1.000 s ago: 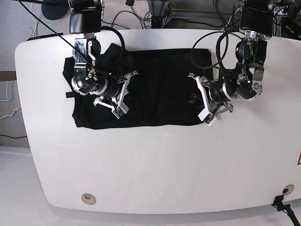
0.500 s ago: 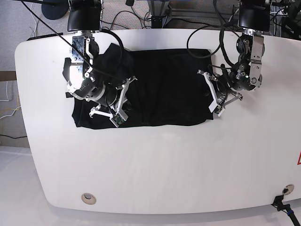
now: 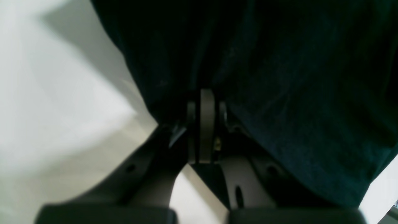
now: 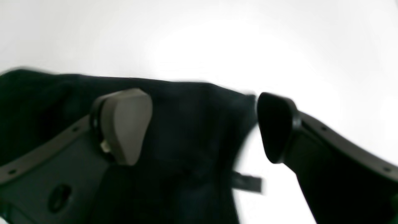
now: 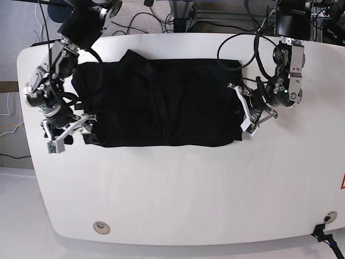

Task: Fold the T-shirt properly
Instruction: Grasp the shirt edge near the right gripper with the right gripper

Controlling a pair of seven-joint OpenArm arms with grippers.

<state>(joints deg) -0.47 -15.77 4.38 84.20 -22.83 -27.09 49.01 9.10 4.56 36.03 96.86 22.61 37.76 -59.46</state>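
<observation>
Left wrist view: left hand (image 3: 203, 124) was clamped tight on a pinch of the T-shirt (image 3: 279, 77), black cloth draped over and past the fingertips, white bench (image 3: 62, 93) beside it; judging by that, it held an edge to pull it taut or anchor it. Right wrist view: right hand (image 4: 202, 124) stood wide, pads either side of the shirt's edge but gripping nothing, likely straddling it for a pick. Base view: shirt (image 5: 172, 102) lay spread flat across the far middle of the bench (image 5: 188, 199), right hand (image 5: 67, 132) at its left edge, left hand (image 5: 243, 110) at its right edge, so each end was covered for the fold.
</observation>
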